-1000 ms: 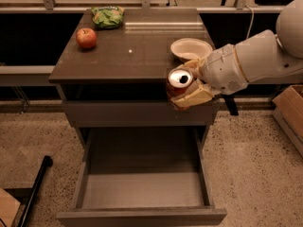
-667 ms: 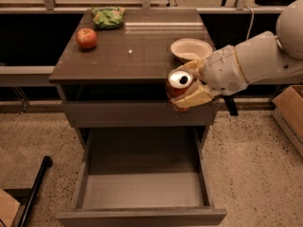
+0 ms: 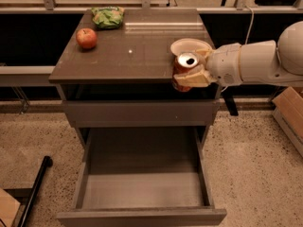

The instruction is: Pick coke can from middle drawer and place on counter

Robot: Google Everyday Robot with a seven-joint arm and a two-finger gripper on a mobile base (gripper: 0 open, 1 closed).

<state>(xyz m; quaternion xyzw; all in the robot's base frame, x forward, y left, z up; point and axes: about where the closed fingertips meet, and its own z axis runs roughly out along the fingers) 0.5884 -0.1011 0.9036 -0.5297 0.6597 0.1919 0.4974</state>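
Note:
The coke can [image 3: 185, 65], red with a silver top and dark mouth hole, is held upright in my gripper [image 3: 189, 74] at the counter's front right edge. The gripper's tan fingers [image 3: 191, 77] are shut on the can. The white arm reaches in from the right. The counter [image 3: 128, 51] is a glossy dark grey-brown slab. The middle drawer [image 3: 142, 183] is pulled out below, with nothing on its grey floor.
A red apple [image 3: 86, 38] sits at the counter's left. A green chip bag [image 3: 108, 17] lies at the back left. A white bowl [image 3: 191, 46] stands at the right edge, just behind the can. A cardboard box [image 3: 289, 115] is on the floor at right.
The can and gripper have moved slightly toward the bowl and now stand level with the counter's front edge. The drawer and counter objects have not moved.

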